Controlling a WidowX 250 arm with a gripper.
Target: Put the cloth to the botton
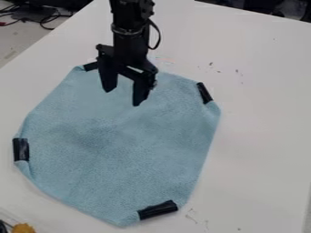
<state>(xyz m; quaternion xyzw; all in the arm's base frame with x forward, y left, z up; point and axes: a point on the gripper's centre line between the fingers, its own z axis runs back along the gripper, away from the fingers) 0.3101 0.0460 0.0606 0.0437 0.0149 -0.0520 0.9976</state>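
the black gripper (122,97) hangs down from the far side, over the far part of the cloth (115,145), a little left of the scene's middle. its two fingers stand wide apart, one to the left and the other to the right and a bit nearer, with nothing held between them; whether their tips touch the fabric i cannot tell. the cloth is light blue with a fine, slightly fuzzy weave, spread out nearly flat, with soft shallow ripples and a faint darker patch left of its middle. its corners are turned in, so the outline comes out many-sided rather than square. there is one cloth, and on its edge sit four black strips: one at the far left (90,66), partly beside the gripper, one at the far right (204,93), one at the left (21,149) and one at the near edge (158,210), right of the cloth's middle. the cloth lies beneath the gripper, most of it reaching out toward the near side, and spreads to both left and right of the fingers. under it is one white table (261,136), with small dark marks to the far right of the cloth and a few faint ones by its near right edge. one yellow thing (23,228) shows at the near left corner, and dark cables (48,20) lie at the far left, beyond the table.
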